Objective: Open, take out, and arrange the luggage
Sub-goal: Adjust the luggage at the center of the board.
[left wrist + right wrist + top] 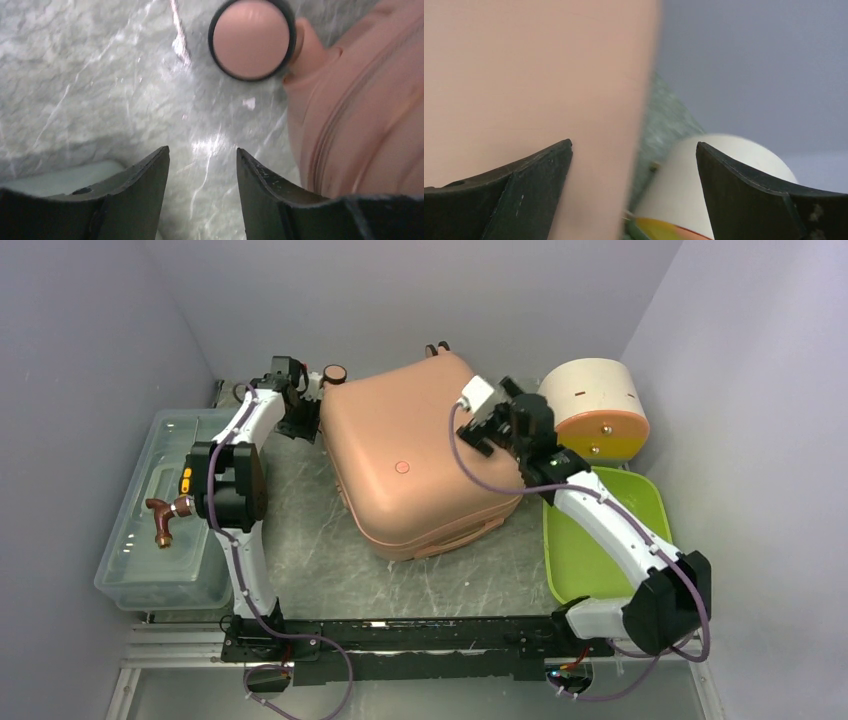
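The luggage (400, 460), a salmon-pink hard-shell case, lies shut and flat in the middle of the table. My left gripper (300, 392) hovers at its far-left corner, beside a wheel (334, 373). In the left wrist view that gripper (202, 152) is open over bare table, with the wheel (251, 39) ahead and the luggage (360, 110) and its zip seam to the right. My right gripper (482, 418) is at the case's far-right edge. It stands wide open (634, 145), one finger over the pink shell (534, 75), nothing between the jaws.
A cream and orange cylinder (597, 405) stands to the right of the right gripper and shows as a cream cylinder (724, 175) in the right wrist view. A lime-green tray (605, 530) lies at the right. A clear bin (150, 540) with a copper tap (165, 518) sits at the left. Walls close in on three sides.
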Action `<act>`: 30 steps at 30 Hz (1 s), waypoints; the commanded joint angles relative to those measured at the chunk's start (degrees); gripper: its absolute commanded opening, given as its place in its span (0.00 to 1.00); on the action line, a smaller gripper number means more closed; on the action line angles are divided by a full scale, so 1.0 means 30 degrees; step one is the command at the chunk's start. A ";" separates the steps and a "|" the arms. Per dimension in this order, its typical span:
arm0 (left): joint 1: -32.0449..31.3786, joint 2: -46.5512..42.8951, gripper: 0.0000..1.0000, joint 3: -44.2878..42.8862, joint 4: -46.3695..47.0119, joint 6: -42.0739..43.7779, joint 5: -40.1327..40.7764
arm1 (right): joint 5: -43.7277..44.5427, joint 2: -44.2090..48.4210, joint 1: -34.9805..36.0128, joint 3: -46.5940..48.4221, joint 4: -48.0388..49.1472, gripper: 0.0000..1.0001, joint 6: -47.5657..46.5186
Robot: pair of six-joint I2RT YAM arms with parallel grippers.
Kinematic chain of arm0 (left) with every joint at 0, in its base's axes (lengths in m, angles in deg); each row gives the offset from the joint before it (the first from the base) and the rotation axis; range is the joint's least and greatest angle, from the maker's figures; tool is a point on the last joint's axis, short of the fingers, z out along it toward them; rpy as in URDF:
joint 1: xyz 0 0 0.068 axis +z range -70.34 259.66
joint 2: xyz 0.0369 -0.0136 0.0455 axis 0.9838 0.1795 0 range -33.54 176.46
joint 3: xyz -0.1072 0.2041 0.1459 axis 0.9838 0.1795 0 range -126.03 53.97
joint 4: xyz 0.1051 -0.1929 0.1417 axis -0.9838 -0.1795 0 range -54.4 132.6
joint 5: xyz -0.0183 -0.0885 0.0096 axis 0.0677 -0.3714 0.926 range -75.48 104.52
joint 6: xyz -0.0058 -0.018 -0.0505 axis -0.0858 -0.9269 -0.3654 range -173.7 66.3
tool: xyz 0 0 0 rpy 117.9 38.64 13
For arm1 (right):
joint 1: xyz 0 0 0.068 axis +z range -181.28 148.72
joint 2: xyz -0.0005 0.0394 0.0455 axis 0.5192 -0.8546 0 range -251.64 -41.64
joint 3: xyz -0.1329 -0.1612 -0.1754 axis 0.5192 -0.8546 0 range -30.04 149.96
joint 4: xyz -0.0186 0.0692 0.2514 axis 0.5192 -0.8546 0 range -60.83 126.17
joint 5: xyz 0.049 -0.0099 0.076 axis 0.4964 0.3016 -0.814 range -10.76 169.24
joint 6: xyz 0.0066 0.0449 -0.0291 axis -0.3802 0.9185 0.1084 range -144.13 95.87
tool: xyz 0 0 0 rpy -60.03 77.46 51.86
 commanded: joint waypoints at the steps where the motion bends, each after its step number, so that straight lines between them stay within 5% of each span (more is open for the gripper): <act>1: -0.0466 0.1681 0.58 -0.1663 -0.1109 0.0189 -0.0675 | -0.5079 -0.0286 0.1905 -0.1703 -0.5615 1.00 0.1233; 9: -0.0620 0.3279 0.58 -0.4660 -0.2289 0.0079 -0.0821 | -0.6600 -0.0095 0.2227 -0.1903 -0.6687 1.00 0.2252; 21: -0.0325 0.0128 0.59 -0.2089 -0.2925 -0.0358 -0.1747 | 0.4240 -0.1596 -0.1050 0.0318 -0.0811 1.00 0.3176; 23: -0.0097 -0.0697 0.63 -0.1636 -0.3175 -0.0447 -0.2340 | 0.4585 -0.2869 -0.2127 0.1401 -0.0618 1.00 0.3340; 25: 0.0140 -0.1582 0.78 -0.1203 -0.3451 -0.0476 -0.2977 | 0.4965 -0.4248 -0.2782 0.2467 -0.0513 1.00 0.2959; 26: 0.0195 -0.1983 0.93 -0.1017 -0.3541 -0.0482 -0.3126 | 0.5177 -0.4904 -0.2846 0.2719 -0.0192 1.00 0.2681; 30: 0.0315 -0.3448 0.99 -0.0283 -0.3444 -0.0544 -0.3475 | 0.5221 -0.7014 -0.2870 0.3898 -0.0135 1.00 0.2302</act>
